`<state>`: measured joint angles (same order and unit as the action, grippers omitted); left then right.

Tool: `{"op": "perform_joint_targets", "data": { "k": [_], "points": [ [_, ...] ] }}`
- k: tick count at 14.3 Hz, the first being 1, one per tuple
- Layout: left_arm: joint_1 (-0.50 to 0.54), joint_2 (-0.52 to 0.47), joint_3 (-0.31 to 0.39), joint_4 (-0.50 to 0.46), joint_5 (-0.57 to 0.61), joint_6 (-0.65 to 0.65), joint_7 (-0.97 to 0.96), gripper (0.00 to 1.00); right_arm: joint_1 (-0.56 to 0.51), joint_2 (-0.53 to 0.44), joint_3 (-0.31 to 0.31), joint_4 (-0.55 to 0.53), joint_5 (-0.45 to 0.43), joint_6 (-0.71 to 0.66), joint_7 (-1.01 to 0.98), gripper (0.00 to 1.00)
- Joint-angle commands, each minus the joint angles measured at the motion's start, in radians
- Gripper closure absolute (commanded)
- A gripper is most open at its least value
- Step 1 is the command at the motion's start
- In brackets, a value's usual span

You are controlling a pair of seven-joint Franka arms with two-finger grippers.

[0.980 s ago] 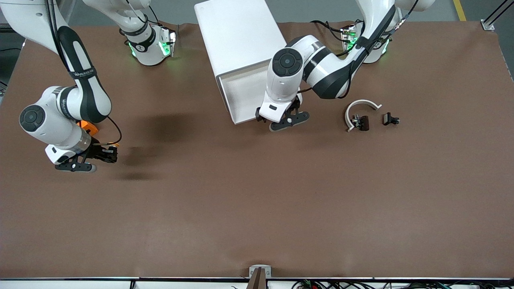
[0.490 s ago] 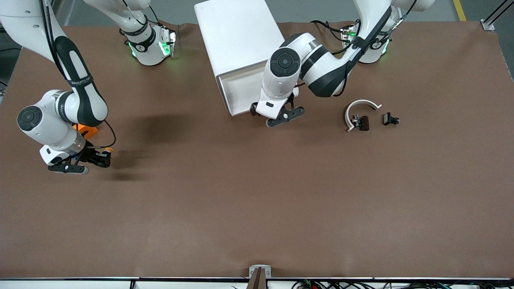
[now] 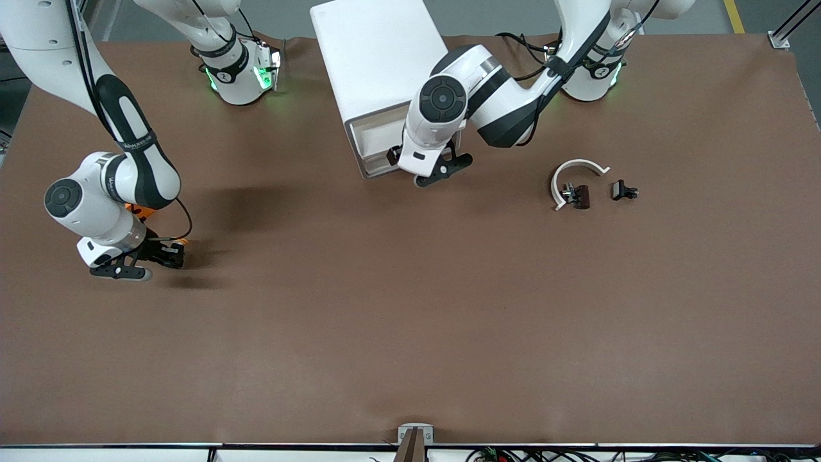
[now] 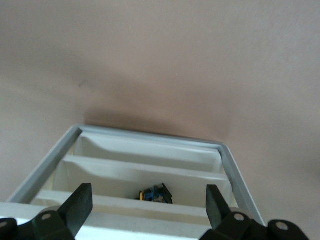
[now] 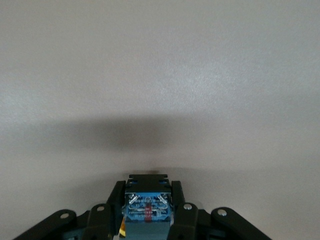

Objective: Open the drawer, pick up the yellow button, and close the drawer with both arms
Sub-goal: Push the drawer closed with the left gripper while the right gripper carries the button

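The white cabinet [image 3: 378, 58] stands near the arms' bases. Its top drawer [image 3: 374, 136] is out only a short way, with a strip of white tray showing. My left gripper [image 3: 410, 165] is at the drawer's cream front, and in the left wrist view [image 4: 147, 200] it is open wide and holds nothing. That view also shows a small blue-black part [image 4: 156, 194] lying in a tray below the fingers [image 4: 80, 205]. My right gripper [image 3: 168, 255] hangs low over the table at the right arm's end. It is shut on the button [image 3: 180, 242], whose blue-black body [image 5: 148, 210] sits between the jaws.
An orange square block [image 3: 138, 208] lies partly hidden under the right arm. A white curved ring [image 3: 576, 168] with a small black and brown part [image 3: 579, 196] and another small black part [image 3: 623, 190] lie toward the left arm's end.
The left gripper has moved toward the cabinet and the drawer has slid a little way in. The right gripper with the button has shifted slightly and sunk closer to the table.
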<state>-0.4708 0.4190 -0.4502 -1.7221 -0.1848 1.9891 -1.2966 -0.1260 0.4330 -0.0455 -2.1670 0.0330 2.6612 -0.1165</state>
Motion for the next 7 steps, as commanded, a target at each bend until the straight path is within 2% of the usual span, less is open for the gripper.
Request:
{"op": "perform_joint_targets", "data": {
  "k": [1,4,5,6,7],
  "points": [
    [-0.025,0.02,-0.01,0.024,-0.068,-0.015,-0.036,0.0,-0.029,0.03,0.018,0.006,-0.01,0.011,-0.008,1.0],
    [-0.031,0.023,-0.01,0.024,-0.129,-0.015,-0.038,0.0,-0.03,0.032,0.018,0.01,-0.01,0.008,-0.005,1.0],
    [-0.034,0.023,-0.01,0.024,-0.154,-0.015,-0.038,0.0,-0.032,0.032,0.018,0.015,-0.01,0.0,-0.005,0.71],
    [-0.034,0.024,-0.01,0.024,-0.165,-0.015,-0.04,0.0,-0.041,0.032,0.019,0.019,-0.009,-0.001,0.003,0.01],
    [-0.034,0.03,-0.01,0.024,-0.172,-0.015,-0.04,0.0,-0.044,0.032,0.019,0.029,-0.009,-0.003,-0.003,0.0]
  ]
}}
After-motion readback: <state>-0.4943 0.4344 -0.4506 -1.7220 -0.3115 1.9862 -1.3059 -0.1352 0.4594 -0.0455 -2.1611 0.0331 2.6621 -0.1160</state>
